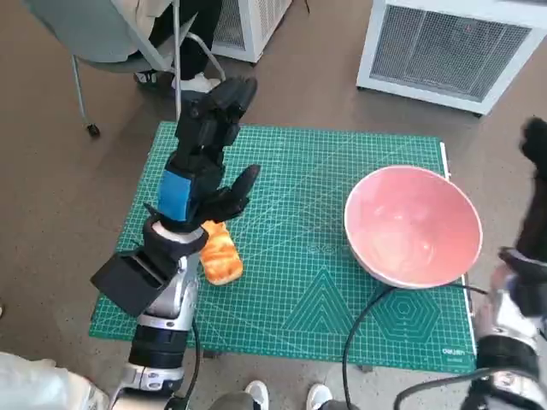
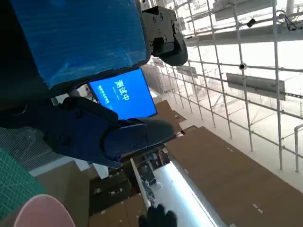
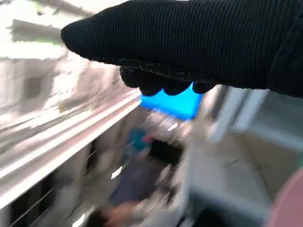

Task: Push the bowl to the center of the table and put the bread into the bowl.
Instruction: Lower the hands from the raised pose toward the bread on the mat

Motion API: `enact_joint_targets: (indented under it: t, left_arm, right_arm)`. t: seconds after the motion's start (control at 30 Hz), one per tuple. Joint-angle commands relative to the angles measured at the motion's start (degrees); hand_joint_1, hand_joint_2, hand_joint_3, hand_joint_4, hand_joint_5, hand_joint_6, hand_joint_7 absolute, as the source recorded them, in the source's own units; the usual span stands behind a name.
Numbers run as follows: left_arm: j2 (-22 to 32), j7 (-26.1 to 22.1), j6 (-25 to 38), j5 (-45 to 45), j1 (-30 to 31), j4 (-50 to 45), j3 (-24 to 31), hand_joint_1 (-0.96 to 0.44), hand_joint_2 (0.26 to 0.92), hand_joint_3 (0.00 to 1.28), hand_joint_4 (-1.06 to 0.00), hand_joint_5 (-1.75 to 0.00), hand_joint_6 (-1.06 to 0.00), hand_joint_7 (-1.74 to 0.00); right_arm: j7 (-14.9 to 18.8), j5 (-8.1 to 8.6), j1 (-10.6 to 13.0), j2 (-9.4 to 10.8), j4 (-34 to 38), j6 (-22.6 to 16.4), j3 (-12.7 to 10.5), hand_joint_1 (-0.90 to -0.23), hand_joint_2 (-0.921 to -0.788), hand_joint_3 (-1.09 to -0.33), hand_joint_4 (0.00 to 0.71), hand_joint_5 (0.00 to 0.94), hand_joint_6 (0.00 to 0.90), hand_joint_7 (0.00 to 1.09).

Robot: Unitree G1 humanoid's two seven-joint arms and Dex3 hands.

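The pink bowl [image 1: 414, 226] stands empty on the right part of the green mat [image 1: 299, 290], near its right edge. An orange bread [image 1: 222, 256] lies on the mat's left part. My left hand [image 1: 209, 145], black with blue tape, is raised over the mat just beyond the bread, fingers spread and holding nothing. In the left wrist view its fingers [image 2: 118, 137] point away from the table, and the bowl's rim [image 2: 42, 210] shows in a corner. My right hand [image 1: 537, 162] in its black glove hangs beyond the bowl's right side, off the mat, apart from the bowl and empty.
A chair [image 1: 111, 43] with a person's legs stands beyond the table's far left corner. White grilled units [image 1: 444, 51] stand on the floor behind. A black cable [image 1: 359, 325] runs over the mat's near edge by the bowl. The right wrist view is blurred.
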Motion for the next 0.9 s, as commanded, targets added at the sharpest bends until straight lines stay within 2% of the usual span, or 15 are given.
enact_joint_targets:
  t: [0.03, 0.17, 0.3, 0.67, 0.9]
  left_arm:
    - [0.22, -0.25, 0.49, -0.32, 0.78, -0.97, 0.01, -0.33, 0.915, 0.49, -0.13, -0.26, 0.00, -0.71]
    - [0.30, -0.35, 0.70, -0.45, 0.89, -1.13, 0.06, -0.34, 0.915, 0.48, -0.13, -0.27, 0.00, -0.71]
    - [0.37, -0.41, 0.80, -0.47, 0.94, -1.18, 0.15, -0.34, 0.916, 0.48, -0.12, -0.27, 0.00, -0.71]
    - [0.88, -0.59, 1.08, -0.32, 0.97, -1.47, 0.34, -0.33, 0.917, 0.48, -0.12, -0.29, 0.00, -0.71]
    - [1.31, -1.19, 1.33, -0.88, 1.21, -1.56, 0.75, -0.34, 0.918, 0.47, -0.11, -0.29, 0.00, -0.71]
  right_arm:
    - [-1.01, 1.04, 0.54, -0.63, 6.46, 2.33, -0.95, -0.587, -0.921, -0.810, 0.325, 0.003, 0.267, 0.13]
    - [-0.32, 2.36, 0.46, -0.39, 9.80, 4.72, -1.62, -0.592, -0.921, -0.808, 0.319, 0.000, 0.273, 0.13]
    - [1.04, 3.98, 0.41, 0.81, 12.15, 7.38, -2.30, -0.587, -0.921, -0.808, 0.314, 0.000, 0.280, 0.13]
    - [2.61, 4.98, -0.36, 4.76, 15.17, 14.74, -2.25, -0.526, -0.921, -0.833, 0.280, 0.000, 0.265, 0.10]
    - [3.85, 5.60, -1.58, 7.39, 15.79, 18.71, -2.73, -0.552, -0.921, -0.810, 0.266, 0.002, 0.265, 0.10]
